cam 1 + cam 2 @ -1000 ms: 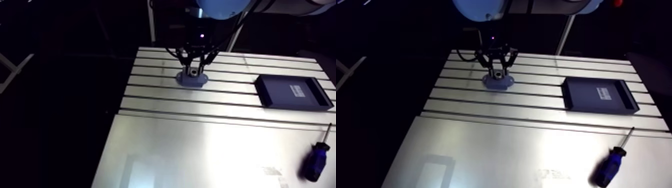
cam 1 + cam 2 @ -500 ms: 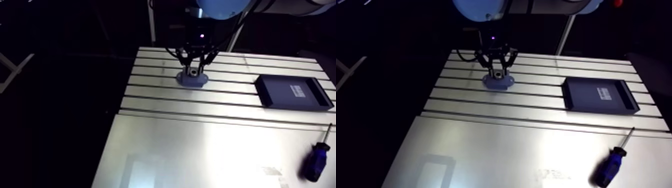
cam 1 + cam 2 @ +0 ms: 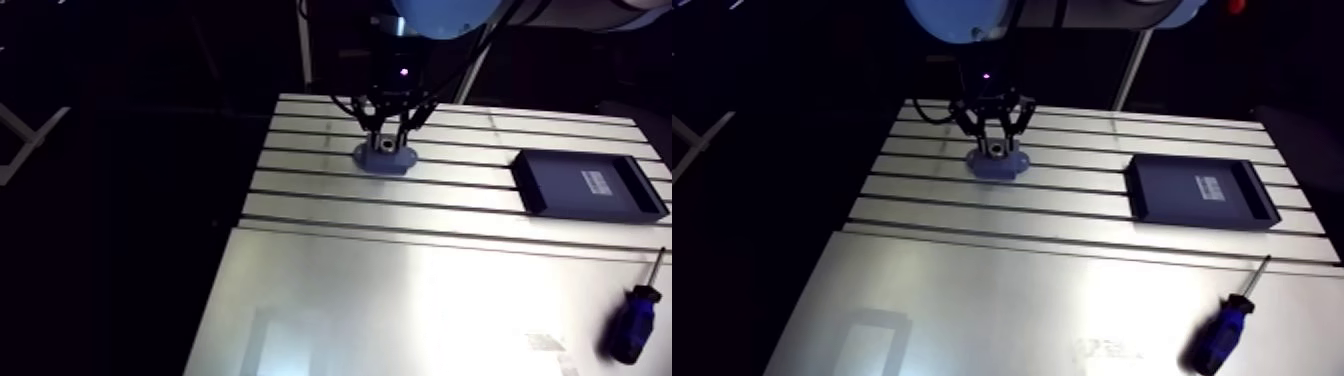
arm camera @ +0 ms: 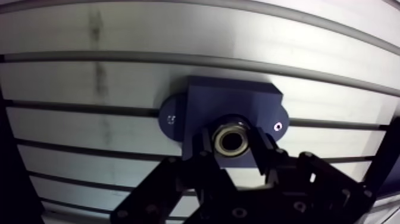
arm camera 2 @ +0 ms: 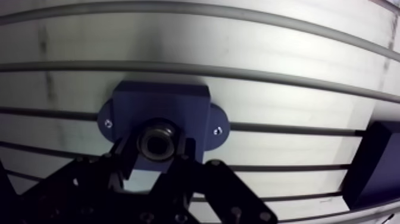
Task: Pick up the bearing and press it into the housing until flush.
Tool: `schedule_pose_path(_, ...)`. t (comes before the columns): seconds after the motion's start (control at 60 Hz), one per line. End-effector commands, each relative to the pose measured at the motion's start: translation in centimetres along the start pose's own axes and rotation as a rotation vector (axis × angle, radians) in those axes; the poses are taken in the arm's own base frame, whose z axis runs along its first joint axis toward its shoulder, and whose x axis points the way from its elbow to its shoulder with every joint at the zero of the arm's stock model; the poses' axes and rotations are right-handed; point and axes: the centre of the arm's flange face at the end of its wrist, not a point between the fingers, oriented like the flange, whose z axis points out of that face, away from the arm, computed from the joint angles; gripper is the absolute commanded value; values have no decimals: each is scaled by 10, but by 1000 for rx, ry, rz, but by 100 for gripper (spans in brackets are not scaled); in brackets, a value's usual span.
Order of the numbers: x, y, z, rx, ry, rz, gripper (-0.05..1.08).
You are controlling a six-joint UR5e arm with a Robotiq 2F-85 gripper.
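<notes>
Nearest, gripper [image 4: 232,142]: clenched on the bearing, one finger [image 4: 205,148] on each side of its outer ring.
Bearing [image 5: 156,142]: metal ring between the fingertips, directly over the housing, open centre facing up toward the wrist.
Axis: upright, in line with the gripper; pressing direction, by judgement, straight down.
Housing [image 4: 233,101]: dark blue block with two flat ears, a screw in each; flat on the table, right under the bearing; own bore hidden by it.
Seating: impossible to tell whether flush, partly in, or just above the housing's top face.
Step, by judgement: pickup done, pressing in hand.
Risk: a slight tilt could jam the ring on the way down.
Table [image 4: 119,71]: slotted aluminium, slots running under the housing.
Tray [image 3: 588,185]: dark and shallow, well apart from the housing, off to one side along the slots.
Screwdriver [image 3: 632,322]: blue handle, farthest from the housing, beyond the tray on the smooth plate.
</notes>
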Motion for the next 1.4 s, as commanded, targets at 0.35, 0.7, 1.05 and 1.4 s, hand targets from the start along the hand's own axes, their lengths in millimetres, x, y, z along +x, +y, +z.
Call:
schedule_pose_path(0.35, 0, 2, 2, -2, -3, 1, 68)
schedule_pose_path(0.7, 1, 4, 1, -2, -2, 4, 68)
schedule_pose_path(1.05, 1, 4, 1, 0, -2, 3, 68)
schedule_pose_path(1.4, 0, 2, 2, 0, -3, 0, 68)
